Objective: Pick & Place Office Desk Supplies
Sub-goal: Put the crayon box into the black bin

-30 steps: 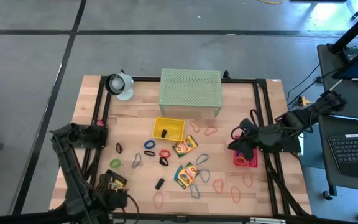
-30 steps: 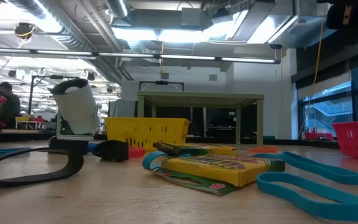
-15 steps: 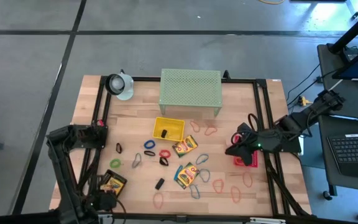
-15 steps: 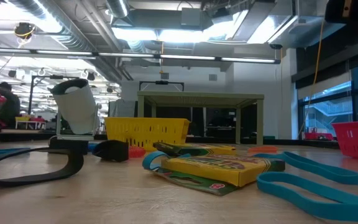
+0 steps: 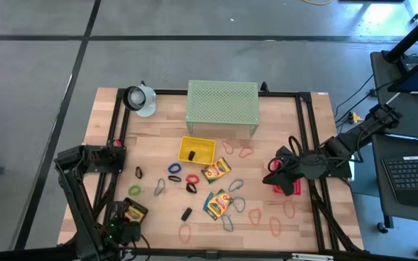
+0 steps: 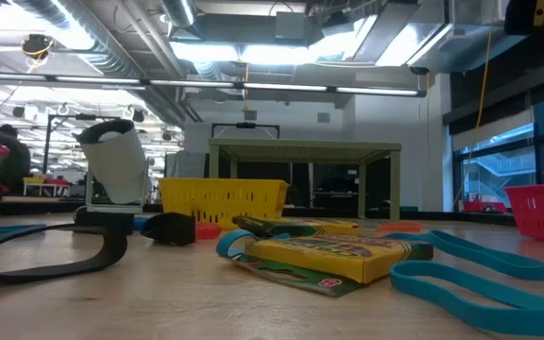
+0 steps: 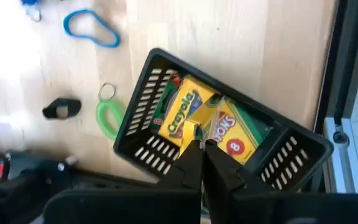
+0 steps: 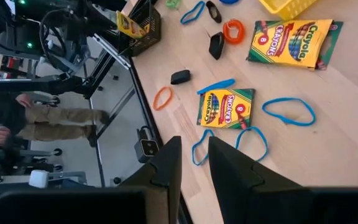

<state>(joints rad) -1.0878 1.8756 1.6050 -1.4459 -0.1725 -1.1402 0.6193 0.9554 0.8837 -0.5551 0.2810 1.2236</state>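
Two yellow-green crayon boxes [image 7: 185, 112] [image 7: 238, 127] lie side by side in the black mesh tray [image 7: 291, 134], which sits at the table's near left [image 5: 131, 212]. My left gripper [image 7: 201, 144] [image 5: 124, 226] is shut and points down just over where these boxes meet. Two more crayon boxes [image 5: 215, 171] [image 5: 218, 204] lie mid-table among coloured loops and black clips [image 5: 186, 214]. My right gripper [image 8: 194, 152] [image 5: 273, 167] hangs high at the right, beside the pink tray [image 5: 289, 187]. Its fingers stand slightly apart and nothing shows between them. My left gripper comes from above with shut fingers whose tips [image 7: 194, 135] stand over the crayon boxes in the black tray. I cannot tell whether they touch a box, because the fingers hide the spot.
A pale green mesh shelf [image 5: 222, 105] stands at the far middle, with a yellow tray [image 5: 197, 150] in front of it. A white and black dispenser [image 5: 142, 100] sits at the far left. Black frame rails [image 5: 307, 130] run along the table's sides. A green loop [image 7: 107, 118] lies beside the black tray.
My left gripper has sunk toward the black tray with its fingers shut throughout. It now stands close over the crayon boxes. My right gripper has drifted a little toward the table's near edge. Nothing on the table has moved.
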